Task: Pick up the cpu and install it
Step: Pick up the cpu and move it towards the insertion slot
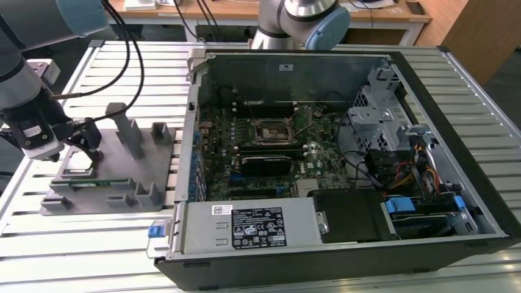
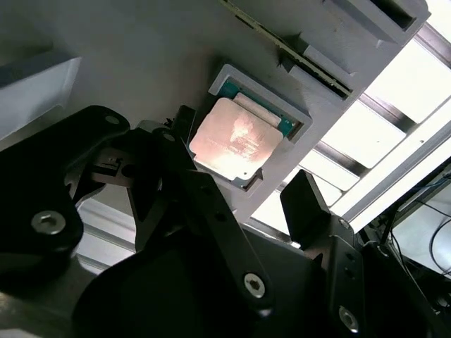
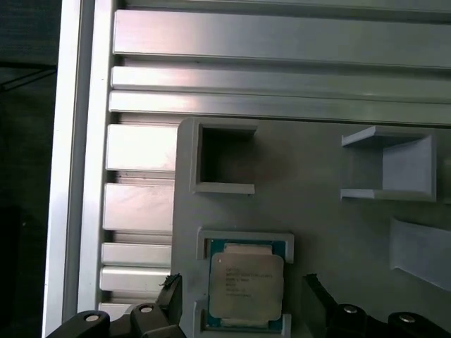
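Observation:
The cpu (image 2: 236, 141) is a small square chip with a pale metal top on a green board. It lies flat in a raised pocket of the grey plastic fixture (image 1: 122, 177). In the first wrist view the cpu (image 3: 246, 285) sits between my two black fingertips. My gripper (image 1: 82, 149) hovers low over that pocket at the exterior view's left, open. In the second wrist view the gripper (image 2: 243, 165) straddles the pocket, one finger (image 2: 184, 125) at each side, apart from the chip. The socket (image 1: 271, 129) lies on the motherboard inside the open computer case.
The fixture (image 3: 317, 162) carries upright posts (image 1: 130, 131), empty pockets (image 3: 224, 158) and a green memory stick (image 1: 94, 182). It rests on a slatted aluminium table (image 1: 122, 61). The open computer case (image 1: 342, 152) fills the exterior view's right. Cables (image 1: 122, 36) hang from the arm.

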`<state>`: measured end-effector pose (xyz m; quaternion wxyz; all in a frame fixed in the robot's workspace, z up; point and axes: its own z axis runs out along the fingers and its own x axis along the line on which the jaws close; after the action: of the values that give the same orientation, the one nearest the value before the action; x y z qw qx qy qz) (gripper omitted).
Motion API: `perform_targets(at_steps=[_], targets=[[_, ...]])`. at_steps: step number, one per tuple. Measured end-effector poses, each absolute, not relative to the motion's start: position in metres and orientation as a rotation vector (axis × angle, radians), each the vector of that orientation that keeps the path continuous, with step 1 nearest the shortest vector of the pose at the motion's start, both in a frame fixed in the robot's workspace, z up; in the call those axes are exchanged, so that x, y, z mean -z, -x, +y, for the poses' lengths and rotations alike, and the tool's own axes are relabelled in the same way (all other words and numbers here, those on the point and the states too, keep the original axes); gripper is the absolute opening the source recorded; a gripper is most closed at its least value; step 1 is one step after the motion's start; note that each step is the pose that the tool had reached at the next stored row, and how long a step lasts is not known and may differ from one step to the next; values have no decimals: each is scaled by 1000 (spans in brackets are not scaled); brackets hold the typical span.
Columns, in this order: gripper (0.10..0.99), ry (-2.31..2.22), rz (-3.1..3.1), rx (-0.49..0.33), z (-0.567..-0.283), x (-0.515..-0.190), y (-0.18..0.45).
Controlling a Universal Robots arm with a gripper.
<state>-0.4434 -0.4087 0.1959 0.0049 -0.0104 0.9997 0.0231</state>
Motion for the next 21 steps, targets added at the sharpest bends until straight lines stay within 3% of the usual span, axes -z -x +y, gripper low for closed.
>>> perform_targets(at_steps=[17, 19, 20, 21], targets=[[765, 2, 3130, -73, -411, -183, 440], [749, -1, 3131, -73, -411, -183, 440], [678, -2, 3131, -72, -411, -183, 440], [678, -4, 3130, -72, -411, -183, 440]])
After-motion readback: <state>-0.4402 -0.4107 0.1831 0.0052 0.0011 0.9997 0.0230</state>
